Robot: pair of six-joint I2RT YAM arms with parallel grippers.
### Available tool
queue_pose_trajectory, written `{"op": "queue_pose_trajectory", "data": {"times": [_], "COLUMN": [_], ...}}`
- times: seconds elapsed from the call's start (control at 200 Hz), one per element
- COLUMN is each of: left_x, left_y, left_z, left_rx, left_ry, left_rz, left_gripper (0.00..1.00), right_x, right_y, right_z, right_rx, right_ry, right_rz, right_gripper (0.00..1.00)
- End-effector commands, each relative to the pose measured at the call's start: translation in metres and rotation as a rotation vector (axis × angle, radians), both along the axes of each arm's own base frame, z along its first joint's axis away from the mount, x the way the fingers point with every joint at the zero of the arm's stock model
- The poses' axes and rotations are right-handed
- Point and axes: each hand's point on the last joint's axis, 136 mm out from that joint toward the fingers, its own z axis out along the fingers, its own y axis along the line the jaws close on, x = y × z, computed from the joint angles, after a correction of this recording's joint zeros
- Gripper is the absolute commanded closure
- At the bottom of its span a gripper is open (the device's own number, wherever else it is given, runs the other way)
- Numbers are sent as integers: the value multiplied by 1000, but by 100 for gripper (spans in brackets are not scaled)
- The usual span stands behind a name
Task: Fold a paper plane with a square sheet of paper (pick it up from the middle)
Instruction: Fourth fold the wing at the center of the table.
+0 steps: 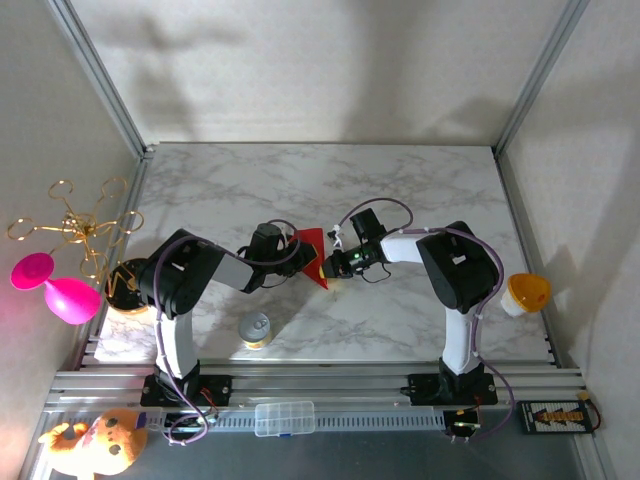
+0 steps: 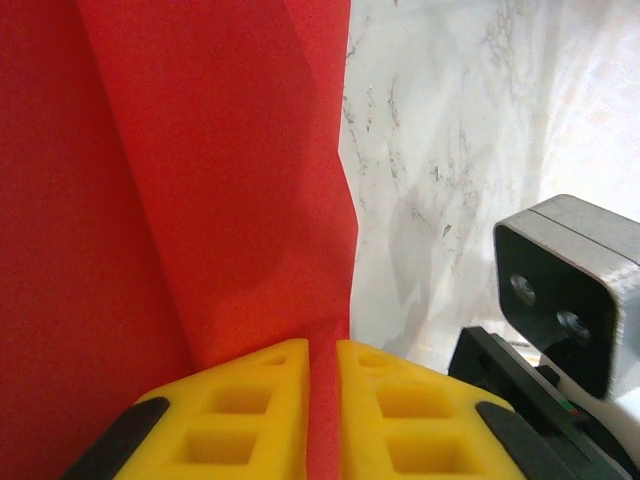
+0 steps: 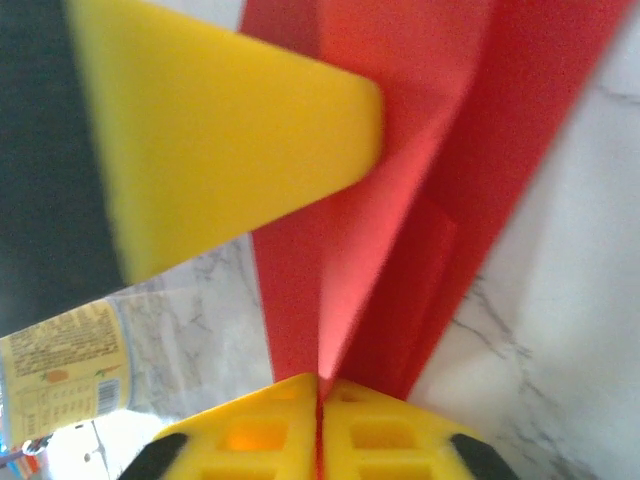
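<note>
One creased red sheet of paper [image 1: 313,248], held just beyond the one can [image 1: 256,330] on the counter [image 1: 420,190]; can's contents not discernible. Only the right claw [image 3: 320,425] pinches the sheet.

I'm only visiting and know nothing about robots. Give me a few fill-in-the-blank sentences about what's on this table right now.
1. The sheet of paper pinched by the right gripper is coloured ____.
2. The can stands on the table nearer the ____ arm's base.
3. The table's surface looks like white ____.
Missing words: red; left; marble.
</note>
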Motion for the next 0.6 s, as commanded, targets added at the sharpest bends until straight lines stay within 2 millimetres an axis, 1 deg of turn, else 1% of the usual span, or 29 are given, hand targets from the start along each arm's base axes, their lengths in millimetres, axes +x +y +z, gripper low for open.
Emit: {"op": "queue_pose_trajectory", "data": {"times": [0.0, 0.055, 0.105, 0.25, 0.421, 0.596], "left_x": [6, 8, 8, 1, -7, -16], "left_y": [2, 4, 7, 20, 32, 41], "left_z": [27, 36, 39, 26, 29, 17], "left_rx": [-7, -2, 14, 89, 105, 127], "left_ry": [-55, -77, -86, -66, -76, -54], "left_rz": [11, 15, 18, 21, 42, 61], "left_gripper": [82, 80, 79, 78, 77, 77], "right_x": [-2, -3, -4, -1, 4, 1], "right_y": [-33, -35, -35, -36, -32, -34], "right_z": [-40, -43, -43, -41, -29, -31], "right_rx": [-203, -210, -209, -217, -187, -191], "right_ry": [17, 10, -8, -85, -179, -198], "right_rz": [-48, -34, -11, 57, 127, 161], "right_gripper": [95, 96, 97, 97, 99, 99]}}
